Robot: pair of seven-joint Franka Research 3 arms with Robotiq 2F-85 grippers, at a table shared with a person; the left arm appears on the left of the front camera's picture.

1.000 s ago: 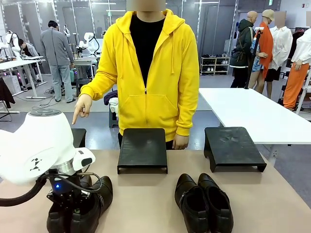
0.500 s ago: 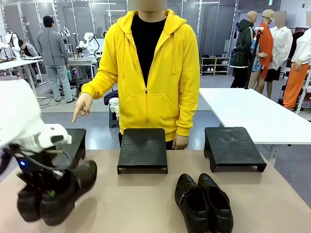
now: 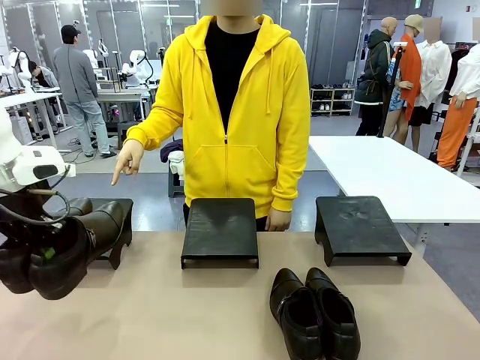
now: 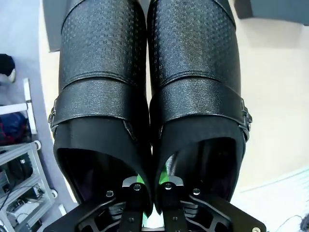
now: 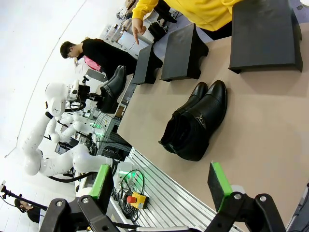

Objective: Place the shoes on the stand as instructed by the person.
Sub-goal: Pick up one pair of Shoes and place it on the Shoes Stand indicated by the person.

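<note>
Black ankle-high leather shoes [image 3: 56, 251] hang in the air far L, toes by the L black stand [image 3: 120, 214]. L claw [image 4: 150, 186] is clamped on their two inner sides. Yellow-hoodie person [image 3: 232, 112] points a hand [image 3: 127, 161] down twd that stand. Shiny black shoes [image 3: 315, 315] sit on the tan table [image 3: 187, 315], mid-R. R claw [image 5: 159, 180]: fingers apart, holding nothing.
</note>
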